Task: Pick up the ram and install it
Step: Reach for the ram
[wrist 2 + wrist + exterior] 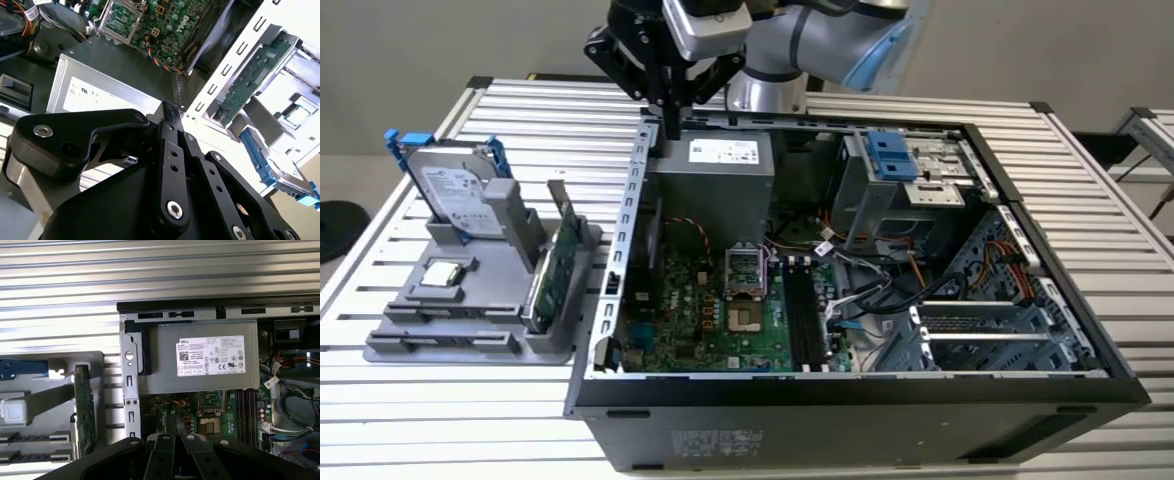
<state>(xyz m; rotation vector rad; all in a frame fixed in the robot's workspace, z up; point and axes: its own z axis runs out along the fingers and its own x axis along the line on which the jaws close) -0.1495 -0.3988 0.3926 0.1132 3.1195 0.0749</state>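
The expansion card is a long narrow green board standing on its edge in the grey holder, at the exterior view's left, beside the open computer case. Both wrist views show the card in its slot of the holder. My black gripper hangs over the case's rear corner by the power supply, well apart from the card. Its fingers are shut with nothing between them; they also show in the first wrist view. The motherboard's dark memory slots lie inside the case.
A silver hard drive with blue rails stands upright in the same holder, with a small square chip in front of it. Inside the case are the processor socket, loose cables and a drive cage. The case wall stands between holder and motherboard.
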